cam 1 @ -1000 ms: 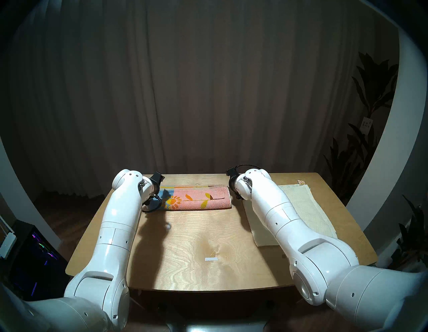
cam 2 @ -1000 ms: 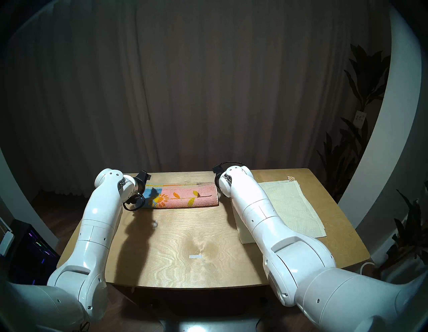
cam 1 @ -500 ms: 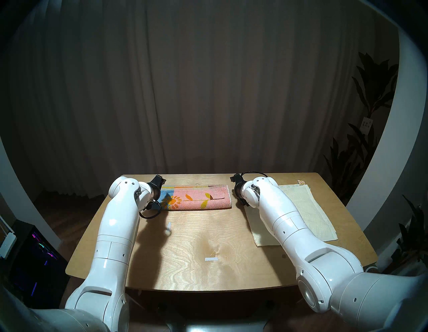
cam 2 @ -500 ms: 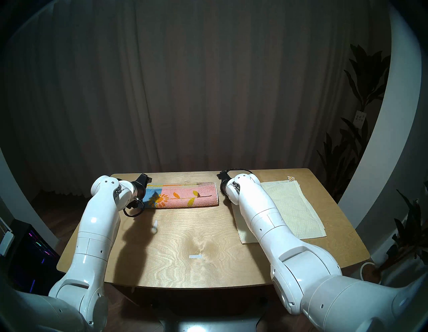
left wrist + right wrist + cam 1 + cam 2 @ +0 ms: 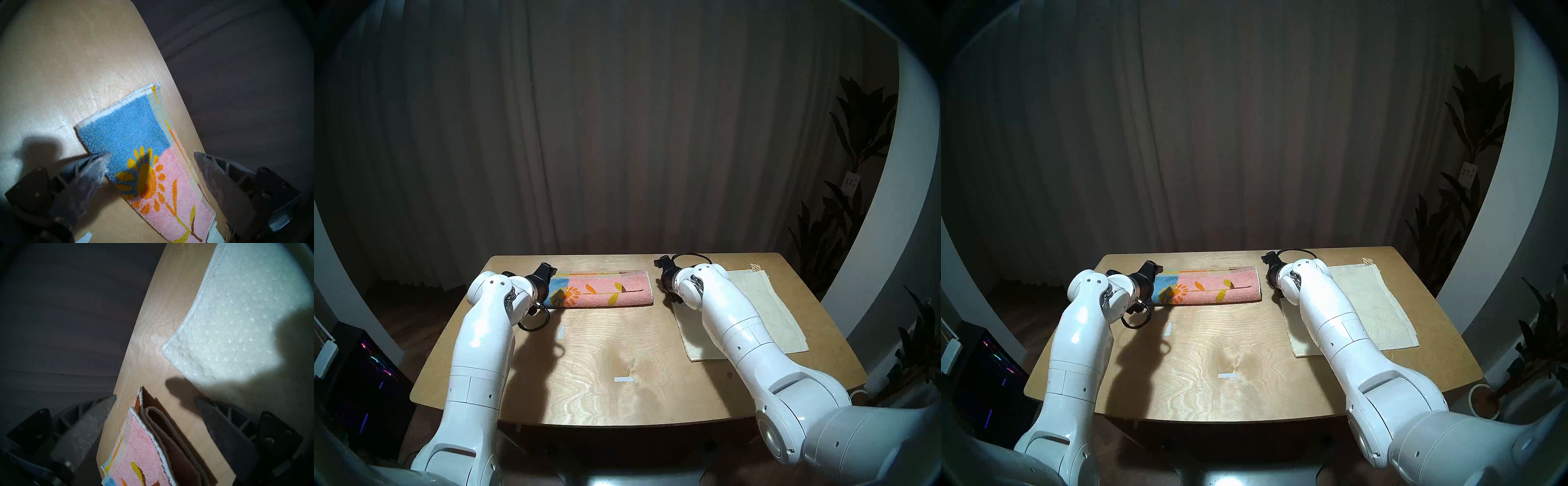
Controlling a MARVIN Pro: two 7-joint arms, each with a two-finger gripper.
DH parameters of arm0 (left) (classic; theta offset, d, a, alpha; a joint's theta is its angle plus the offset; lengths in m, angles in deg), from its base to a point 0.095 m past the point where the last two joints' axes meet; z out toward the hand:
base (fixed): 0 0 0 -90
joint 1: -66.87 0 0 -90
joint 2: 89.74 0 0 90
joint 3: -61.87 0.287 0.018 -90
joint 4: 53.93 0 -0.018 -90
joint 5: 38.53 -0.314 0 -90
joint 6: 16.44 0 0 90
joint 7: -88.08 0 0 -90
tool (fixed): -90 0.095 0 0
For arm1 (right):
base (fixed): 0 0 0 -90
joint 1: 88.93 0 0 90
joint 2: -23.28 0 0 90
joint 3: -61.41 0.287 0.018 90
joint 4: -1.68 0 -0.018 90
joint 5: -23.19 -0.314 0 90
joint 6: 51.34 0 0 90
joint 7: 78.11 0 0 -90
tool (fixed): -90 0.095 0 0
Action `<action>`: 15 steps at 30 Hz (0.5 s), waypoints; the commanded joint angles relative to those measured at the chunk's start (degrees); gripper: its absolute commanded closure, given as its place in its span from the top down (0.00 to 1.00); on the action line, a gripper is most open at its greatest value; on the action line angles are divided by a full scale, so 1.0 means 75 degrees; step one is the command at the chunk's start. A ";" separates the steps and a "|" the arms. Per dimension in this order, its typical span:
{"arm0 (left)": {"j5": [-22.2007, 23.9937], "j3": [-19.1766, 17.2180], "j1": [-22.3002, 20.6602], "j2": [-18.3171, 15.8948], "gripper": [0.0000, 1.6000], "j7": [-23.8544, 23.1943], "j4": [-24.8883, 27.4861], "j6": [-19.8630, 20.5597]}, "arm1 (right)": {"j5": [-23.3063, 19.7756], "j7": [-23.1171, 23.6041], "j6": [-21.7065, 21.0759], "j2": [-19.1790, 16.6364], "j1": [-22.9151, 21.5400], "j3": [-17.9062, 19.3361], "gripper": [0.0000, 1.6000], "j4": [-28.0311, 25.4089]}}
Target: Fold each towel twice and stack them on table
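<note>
The pink and blue towel [image 5: 602, 290] lies as a long doubled strip near the far edge of the table [image 5: 619, 400]. My left gripper [image 5: 152, 152] hovers open over the strip's blue left end [image 5: 125, 134], one finger [image 5: 95, 168] at its near edge. At the strip's right end [image 5: 136, 455], where the folded layers show, my right gripper [image 5: 155, 397] also stands open and holds nothing. The cream dotted towel [image 5: 765, 305] lies spread flat on the table's right side, partly under my right arm; its corner [image 5: 237, 319] shows in the right wrist view.
Two white tape marks [image 5: 623, 379] [image 5: 561, 332] sit on the wood. A dark curtain hangs behind the table's far edge. Tall plants [image 5: 857, 169] stand at the right, and a lit computer case [image 5: 365, 366] is on the floor at the left.
Both arms have drawn back toward me and apart, the left wrist moving leftward, the right wrist shifting right. The towels have not moved, and both grippers have stayed open.
</note>
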 commanded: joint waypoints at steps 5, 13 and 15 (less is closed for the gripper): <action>0.0062 -0.0205 0.0898 0.0027 1.00 -0.0210 0.0920 -0.0167 | -0.0103 0.0424 -0.0277 -0.0197 0.0134 0.0047 1.00 -0.0836; 0.0163 -0.0450 0.1574 0.0095 1.00 -0.0375 0.1502 -0.0355 | -0.0202 0.0737 -0.0520 -0.0386 0.0353 0.0090 1.00 -0.1470; 0.0194 -0.0507 0.1751 0.0134 1.00 -0.0424 0.1639 -0.0406 | -0.0231 0.0818 -0.0585 -0.0442 0.0432 0.0105 1.00 -0.1643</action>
